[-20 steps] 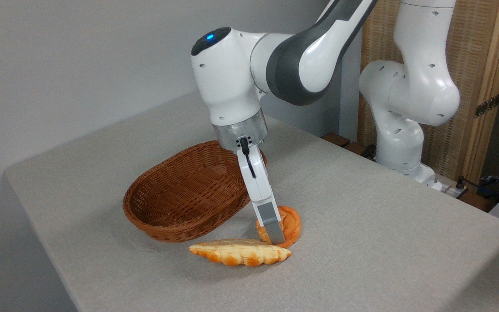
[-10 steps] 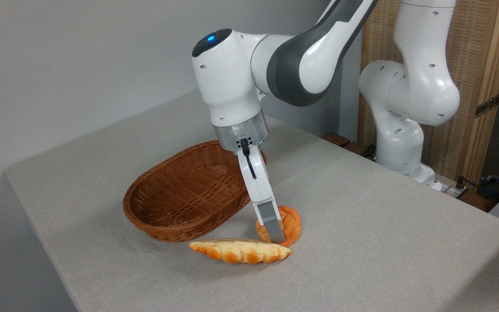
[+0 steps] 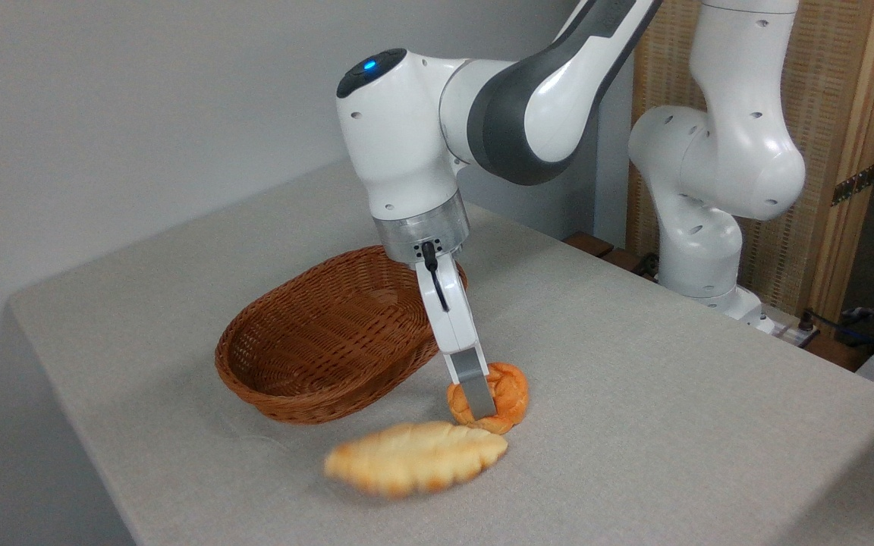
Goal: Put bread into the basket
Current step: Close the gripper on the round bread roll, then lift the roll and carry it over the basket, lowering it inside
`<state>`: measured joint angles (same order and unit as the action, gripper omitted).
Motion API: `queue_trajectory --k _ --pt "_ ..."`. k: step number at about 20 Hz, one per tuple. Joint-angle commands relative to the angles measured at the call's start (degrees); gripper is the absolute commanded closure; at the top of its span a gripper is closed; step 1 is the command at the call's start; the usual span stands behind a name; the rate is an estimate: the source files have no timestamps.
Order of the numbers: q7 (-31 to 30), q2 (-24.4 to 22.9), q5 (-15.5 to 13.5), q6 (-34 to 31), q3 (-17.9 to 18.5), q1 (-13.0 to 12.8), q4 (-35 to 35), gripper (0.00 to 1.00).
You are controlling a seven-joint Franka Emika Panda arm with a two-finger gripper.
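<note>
Since half a second ago the tool (image 3: 480, 400) has closed on the bun (image 3: 499, 397), and the loaf (image 3: 414, 457) has tipped down flat and shifted toward the camera, its outline now blurred. One grey finger (image 3: 473, 387) crosses the front of the bun, pressed against its crust; the other finger is hidden behind it, so the tool seems closed on the bun at about the bun's width, though the far contact cannot be seen. The bun sits low, at or just above the table (image 3: 634, 394), right of the basket (image 3: 323, 341) and outside it, with the loaf just in front and touching or nearly touching it.

The bun is small, round and golden-orange, with a knotted, glossy top. The loaf is long, pale and leaf-shaped, pointed at both ends, with ridged braiding along its length. The basket is oval, brown woven wicker with low sloping sides and a tight weave; nothing lies in it. The table is covered in a matte, light grey cloth with a fine grain. The tool's body is smooth white plastic under a brushed metal ring, with a short black cable running down its side. Behind stands a panel of woven cane in a pale wooden frame (image 3: 854, 152).
</note>
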<state>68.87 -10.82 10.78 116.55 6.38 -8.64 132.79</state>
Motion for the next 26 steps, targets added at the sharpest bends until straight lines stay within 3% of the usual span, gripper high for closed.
queue_trajectory --k 1,4,6,9,12,18,25,26 --pt "0.9 -0.9 0.4 0.0 0.9 -0.8 0.5 0.77" --pt "0.9 -1.0 0.1 -1.8 0.8 -0.8 -0.7 0.79" --pt "0.9 -1.0 -0.4 -6.2 0.8 -0.8 -3.7 0.79" --pt "0.2 -0.5 -5.3 -14.1 1.0 -0.6 -10.8 0.79" --pt "-4.2 1.2 -12.3 -18.7 1.3 0.0 -18.3 0.79" --pt "-25.6 6.8 -20.5 -16.3 0.9 -0.7 -24.8 0.78" --pt "-34.8 12.9 -24.4 -6.3 -4.7 -1.4 -25.0 0.73" --pt "-35.6 13.2 -24.6 -6.0 -5.1 -1.5 -25.0 0.68"
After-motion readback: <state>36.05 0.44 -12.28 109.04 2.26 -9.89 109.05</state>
